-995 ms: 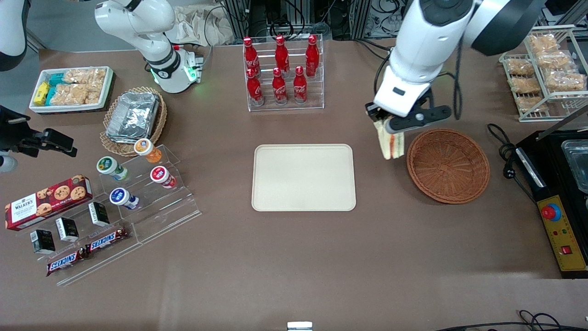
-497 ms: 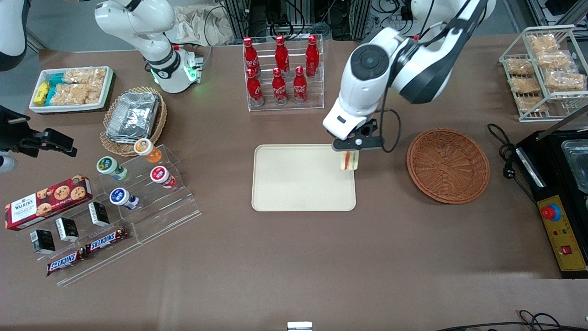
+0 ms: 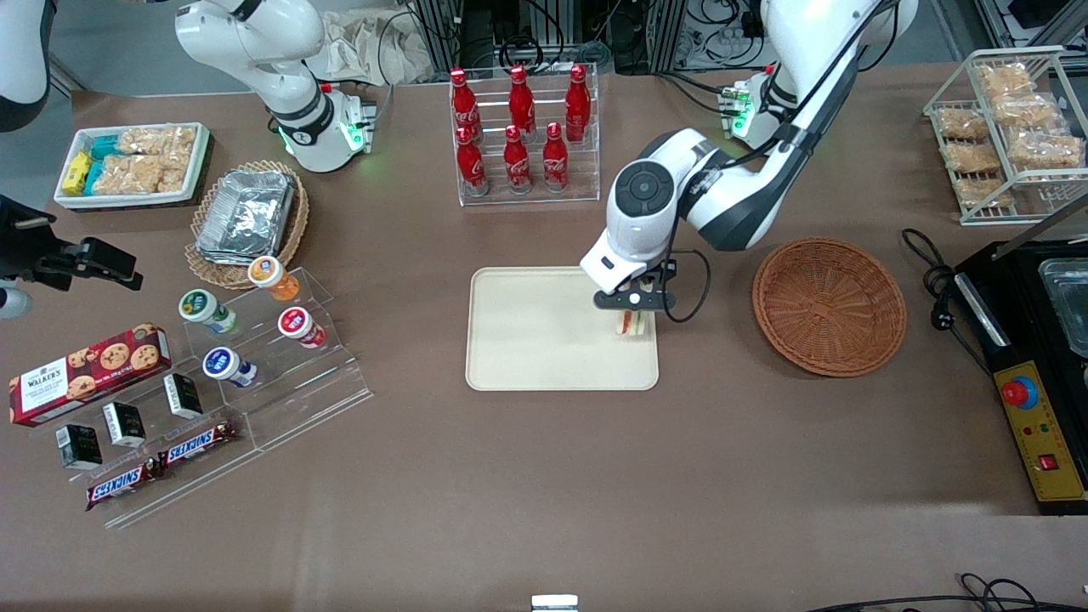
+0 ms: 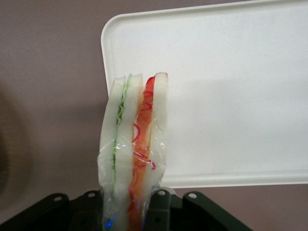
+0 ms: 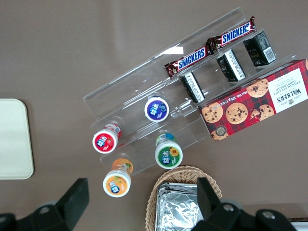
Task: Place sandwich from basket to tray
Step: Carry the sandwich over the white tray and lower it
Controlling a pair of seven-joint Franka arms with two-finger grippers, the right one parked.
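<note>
My left gripper is shut on the sandwich, a wrapped wedge of white bread with green and red-orange layers. It hangs low over the cream tray, at the tray's edge nearest the reddish-brown basket. I cannot tell whether the sandwich touches the tray. In the left wrist view the sandwich stands between the black fingers over a corner of the tray. The basket holds nothing.
A clear rack of red cola bottles stands farther from the front camera than the tray. A tan basket with foil containers, cups on an acrylic stand and a snack bin lie toward the parked arm's end. A black appliance sits beside the basket.
My gripper carried the sandwich from beside the basket across to the tray and came down low over the tray's edge.
</note>
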